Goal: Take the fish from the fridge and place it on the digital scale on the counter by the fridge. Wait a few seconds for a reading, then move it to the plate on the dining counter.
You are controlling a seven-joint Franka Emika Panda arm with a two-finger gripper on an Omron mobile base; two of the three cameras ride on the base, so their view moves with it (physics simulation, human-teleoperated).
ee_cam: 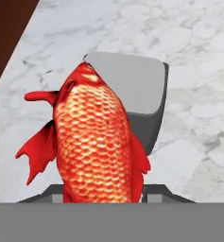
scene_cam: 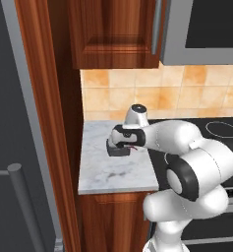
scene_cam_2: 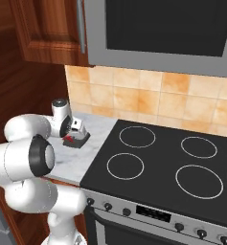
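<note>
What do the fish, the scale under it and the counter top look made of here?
Fish: glossy red-orange scaled skin, looks like real fish or a plastic model; rendering leaves it open. Digital scale: matte grey flat top on darker body, probably plastic. Counter: polished white-grey marble, judging by the veining. The cabinet below looks like reddish-brown wood.

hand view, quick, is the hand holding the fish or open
Hand: closed on the fish, which hangs just over the digital scale on the counter.

The fish point(ee_cam: 97, 142) covers the near part of the digital scale point(ee_cam: 132, 82); its tail end is cut off below.
</note>
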